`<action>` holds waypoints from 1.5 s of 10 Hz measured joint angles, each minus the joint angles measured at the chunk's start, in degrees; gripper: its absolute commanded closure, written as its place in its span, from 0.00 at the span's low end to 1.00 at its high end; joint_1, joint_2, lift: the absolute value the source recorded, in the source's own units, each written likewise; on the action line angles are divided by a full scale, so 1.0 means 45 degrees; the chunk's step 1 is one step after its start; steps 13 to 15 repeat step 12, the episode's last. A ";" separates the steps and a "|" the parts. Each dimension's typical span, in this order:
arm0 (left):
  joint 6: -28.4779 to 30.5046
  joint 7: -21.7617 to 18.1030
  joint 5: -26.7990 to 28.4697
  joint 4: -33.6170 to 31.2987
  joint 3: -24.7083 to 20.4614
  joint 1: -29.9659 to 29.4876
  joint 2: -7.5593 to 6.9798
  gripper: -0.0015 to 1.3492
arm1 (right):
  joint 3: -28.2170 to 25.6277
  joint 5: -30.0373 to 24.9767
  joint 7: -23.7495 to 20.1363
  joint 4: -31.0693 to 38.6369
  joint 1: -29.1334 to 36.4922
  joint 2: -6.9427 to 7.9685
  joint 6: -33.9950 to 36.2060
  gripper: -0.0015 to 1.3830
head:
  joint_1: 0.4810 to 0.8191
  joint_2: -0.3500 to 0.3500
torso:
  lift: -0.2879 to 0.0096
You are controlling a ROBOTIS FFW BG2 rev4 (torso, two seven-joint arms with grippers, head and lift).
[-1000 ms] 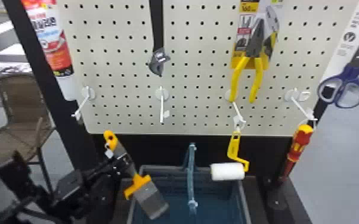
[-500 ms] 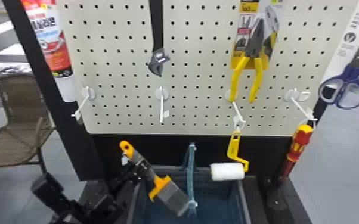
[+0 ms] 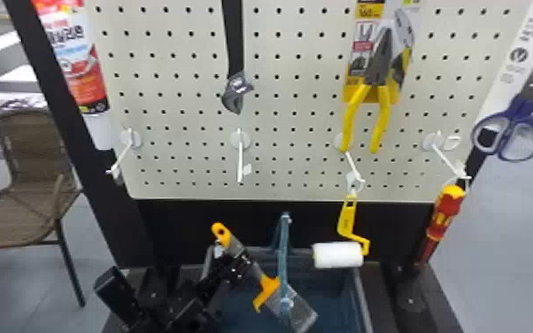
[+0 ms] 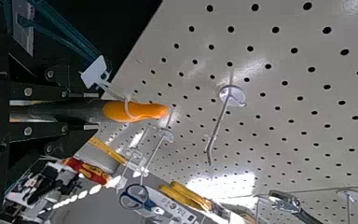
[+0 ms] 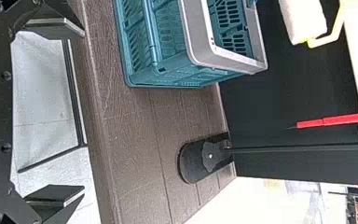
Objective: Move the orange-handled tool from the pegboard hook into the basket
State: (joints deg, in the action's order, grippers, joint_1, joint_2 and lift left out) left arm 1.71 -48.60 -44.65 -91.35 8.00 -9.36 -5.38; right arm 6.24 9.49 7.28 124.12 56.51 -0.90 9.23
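Note:
In the head view my left gripper point(image 3: 237, 267) is shut on the orange-handled tool point(image 3: 269, 288), just over the left part of the basket point(image 3: 361, 296). The tool slants, orange end up and left, wide flat end down and right, where it crosses the basket's raised blue handle point(image 3: 283, 261). In the left wrist view, my left gripper point(image 4: 95, 110) clasps the grey part of the tool, whose orange end point(image 4: 137, 111) carries a tie with a white tag. My right gripper point(image 5: 70, 112) is open and empty, in front of the shelf beside the basket point(image 5: 168, 72).
Above the basket stands the pegboard point(image 3: 287, 110) with protruding hooks. A paint roller point(image 3: 337, 255) hangs low over its right side. A red screwdriver point(image 3: 442, 217), yellow pliers point(image 3: 378, 106), an adjustable wrench point(image 3: 236, 93) and scissors point(image 3: 507, 133) hang around it. A chair point(image 3: 31, 168) is at left.
My left gripper has carried the tool to the right and somewhat lower, from the basket's left edge to across its handle. The hanging items have stayed put.

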 measured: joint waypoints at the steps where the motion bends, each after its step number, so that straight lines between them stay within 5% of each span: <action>1: 0.0059 0.0000 -0.0024 0.0050 0.0104 0.0035 0.0005 0.68 | 0.0000 0.0000 0.0000 -0.0003 0.0000 0.0004 0.0000 0.09 | 0.20 0.50 | 0.63; 3: 0.0677 -0.0006 0.0004 0.0070 0.0098 0.0005 -0.0042 0.21 | 0.0000 0.0002 -0.0010 -0.0004 0.0009 0.0022 0.0000 0.09 | 0.20 0.50 | 0.63; 4: 0.1175 -0.0072 -0.0054 0.0059 0.0037 0.0008 -0.0105 0.08 | 0.0000 0.0014 -0.0009 -0.0004 0.0013 0.0023 0.0000 0.09 | 0.20 0.50 | 0.63; 15: 0.1530 -0.0078 -0.0176 -0.0186 -0.0155 0.0022 -0.0374 0.10 | 0.0000 0.0039 -0.0009 -0.0004 0.0018 0.0024 0.0000 0.09 | 0.20 0.50 | 0.63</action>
